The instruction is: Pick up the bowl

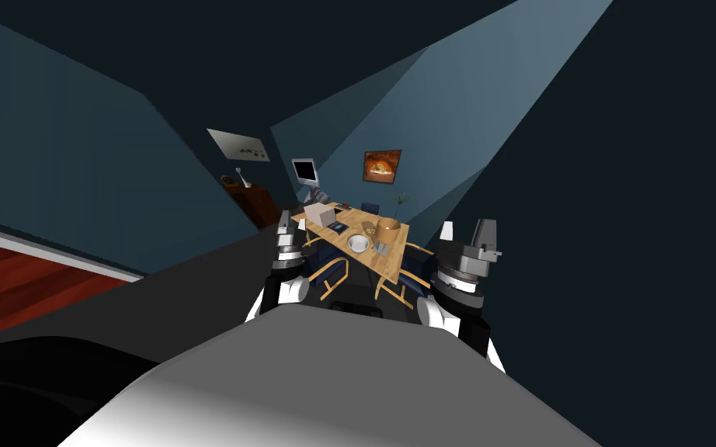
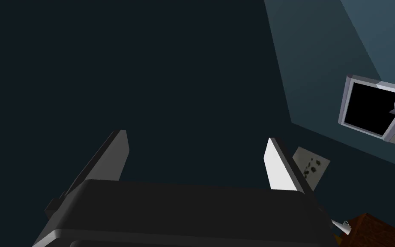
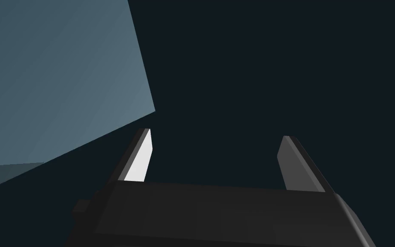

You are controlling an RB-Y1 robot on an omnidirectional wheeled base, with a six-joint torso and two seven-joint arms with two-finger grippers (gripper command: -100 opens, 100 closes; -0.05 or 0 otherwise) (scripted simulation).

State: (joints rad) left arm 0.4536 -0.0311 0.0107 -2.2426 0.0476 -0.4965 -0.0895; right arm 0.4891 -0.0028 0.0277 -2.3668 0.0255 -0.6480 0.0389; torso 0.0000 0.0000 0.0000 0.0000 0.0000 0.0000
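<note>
Head view: a pale round bowl (image 1: 358, 243) was seen on the light wooden table (image 1: 372, 262). The left gripper (image 2: 196, 137) and right gripper (image 3: 216, 134), both spread wide, were held well short of the table. The wooden-framed chairs (image 1: 331, 273) at the table could be struck on approach.

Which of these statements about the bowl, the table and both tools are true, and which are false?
1. The bowl sits on the table. True.
2. The left tool is shut on the bowl. False: it is open and empty, well short of the table.
3. The right tool is open. True.
4. The bowl is alone on the table. False: a box and a brown pot stand there too.
</note>
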